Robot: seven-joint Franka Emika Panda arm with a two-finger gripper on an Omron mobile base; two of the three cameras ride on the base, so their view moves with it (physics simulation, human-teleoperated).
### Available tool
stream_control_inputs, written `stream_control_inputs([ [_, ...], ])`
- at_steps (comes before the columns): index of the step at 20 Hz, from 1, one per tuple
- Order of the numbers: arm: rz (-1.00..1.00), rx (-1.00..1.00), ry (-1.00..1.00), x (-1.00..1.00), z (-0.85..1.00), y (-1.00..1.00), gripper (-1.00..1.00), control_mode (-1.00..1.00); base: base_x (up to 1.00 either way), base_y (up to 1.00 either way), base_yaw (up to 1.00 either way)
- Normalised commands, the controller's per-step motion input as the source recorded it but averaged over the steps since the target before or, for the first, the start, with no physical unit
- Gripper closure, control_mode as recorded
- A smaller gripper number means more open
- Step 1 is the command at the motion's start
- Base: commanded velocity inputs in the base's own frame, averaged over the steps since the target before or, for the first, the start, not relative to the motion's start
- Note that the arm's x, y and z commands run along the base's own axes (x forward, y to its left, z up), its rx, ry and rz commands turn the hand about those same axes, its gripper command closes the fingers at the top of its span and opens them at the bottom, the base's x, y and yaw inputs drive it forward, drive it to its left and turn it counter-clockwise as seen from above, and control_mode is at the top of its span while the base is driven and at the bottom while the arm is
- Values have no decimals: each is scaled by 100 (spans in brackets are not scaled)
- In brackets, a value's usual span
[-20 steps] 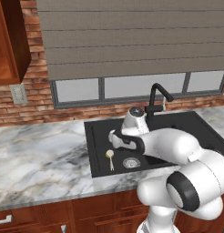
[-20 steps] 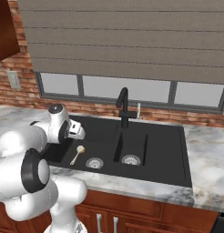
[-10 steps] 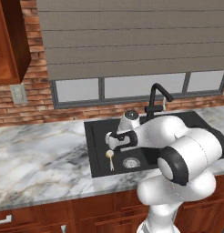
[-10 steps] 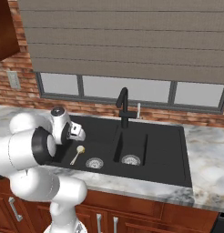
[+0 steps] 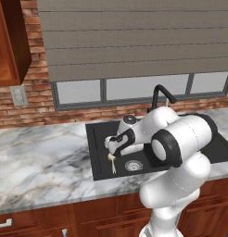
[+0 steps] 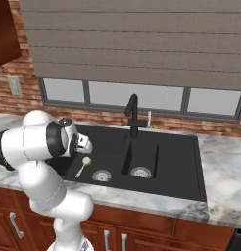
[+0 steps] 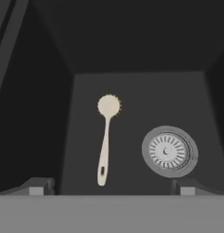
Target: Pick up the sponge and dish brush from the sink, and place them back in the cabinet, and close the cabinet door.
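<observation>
Black matte sink held a cream dish brush w/ round head; gripper above, jaws wide, empty. No writing.

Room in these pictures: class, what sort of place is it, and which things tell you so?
A kitchen, most likely: a black sink with a faucet set in a marble counter, and a dish brush in the basin.

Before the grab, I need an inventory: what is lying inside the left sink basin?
The dish brush lies flat on the basin floor beside the round silver drain. No sponge shows there; in the base views the arm covers part of the basin.
</observation>
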Motion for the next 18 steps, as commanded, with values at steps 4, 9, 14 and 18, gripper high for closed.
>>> stream_control_inputs([
  [4,0,0,1,18,-27,6,-100,-100,0,0,0],
  [9,0,0,1,21,-27,7,-100,-100,0,0,0],
  [14,0,0,1,18,-26,5,-100,-100,0,0,0],
  [18,0,0,0,16,-27,3,-100,-100,0,0,0],
])
